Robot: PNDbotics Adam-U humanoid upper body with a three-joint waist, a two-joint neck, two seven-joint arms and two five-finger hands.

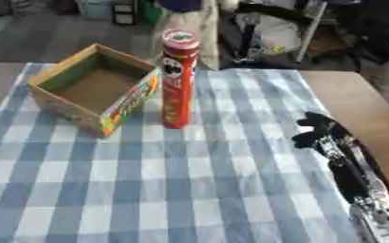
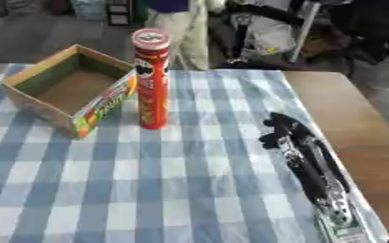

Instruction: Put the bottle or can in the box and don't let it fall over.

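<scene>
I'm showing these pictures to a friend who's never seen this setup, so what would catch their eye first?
Most likely the tall red can, standing upright near the middle of the blue checked cloth. Just to its left sits an open cardboard box with a colourful printed side, empty inside. Then the robot's black right hand, reaching in from the lower right, fingers open and holding nothing, well apart from the can.

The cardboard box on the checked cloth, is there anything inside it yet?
Nothing shows inside the cardboard box: only its bare brown floor and inner walls. The near wall hides a strip of the floor behind it. The red crisp can stands upright outside, beside the box's right corner.
</scene>
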